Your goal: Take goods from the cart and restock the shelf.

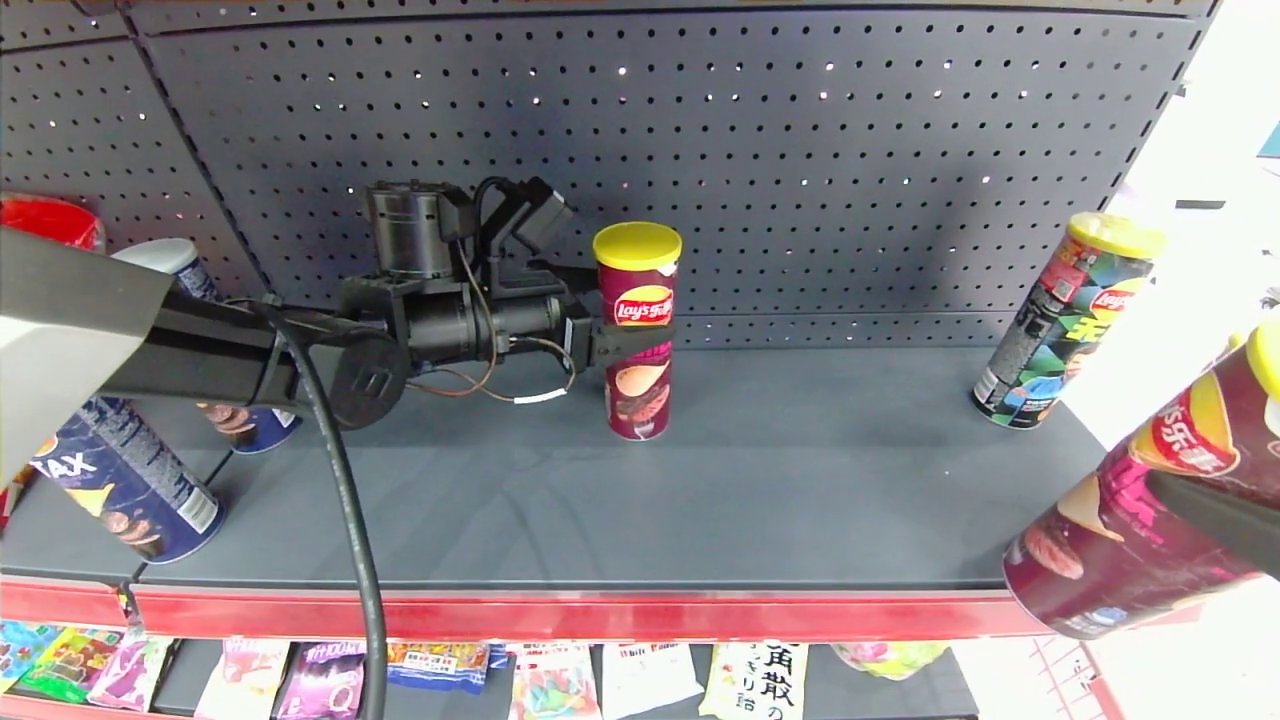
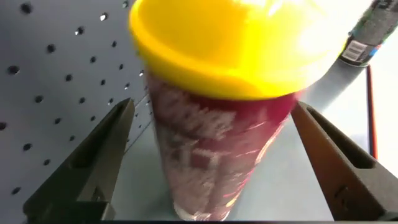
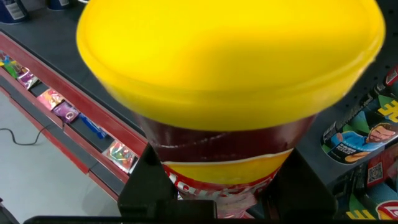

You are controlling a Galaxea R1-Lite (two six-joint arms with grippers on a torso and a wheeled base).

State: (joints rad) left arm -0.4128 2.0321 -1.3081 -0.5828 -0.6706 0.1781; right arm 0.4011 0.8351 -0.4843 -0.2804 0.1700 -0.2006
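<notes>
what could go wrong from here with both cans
1. The left gripper has open fingers flanking the standing can; pulling back askew might tip it over.
2. The right gripper carries the held can tilted, in front of the shelf's red edge; it might clip that edge going in.

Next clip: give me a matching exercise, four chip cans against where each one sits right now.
Things:
1. upright maroon chip can
2. tilted maroon chip can
3. black chip can
4. nearer blue chip can

Places:
A. left end of the shelf
B. in the right gripper, off the shelf's right front
C. mid-shelf, between the open fingers of the left gripper
D. shelf's right end, near the pegboard

Pairs: 1-C, 2-B, 3-D, 4-A
</notes>
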